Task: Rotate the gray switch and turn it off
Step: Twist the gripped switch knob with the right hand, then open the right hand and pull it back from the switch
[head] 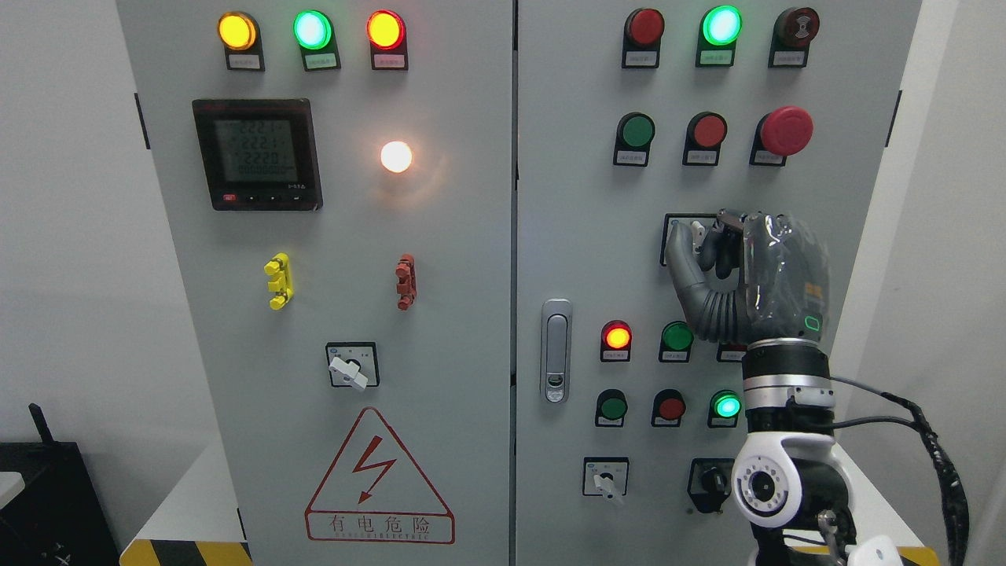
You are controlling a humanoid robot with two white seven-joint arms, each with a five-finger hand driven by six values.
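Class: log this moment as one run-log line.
right hand | raised to gray switch, fingers on it | turn not confirmed | left arm out of view

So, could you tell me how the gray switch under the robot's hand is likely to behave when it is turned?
The gray switch looks rigid and panel-mounted, so it should probably rotate in place, not lift off. Its smooth surface may slip under the right hand.

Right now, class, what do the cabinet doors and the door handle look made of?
Cabinet doors: seemingly painted sheet metal, matte light gray, flat and softly reflecting the lit lamp. Door handle: probably polished metal or chromed plastic, silvery with bright highlights.
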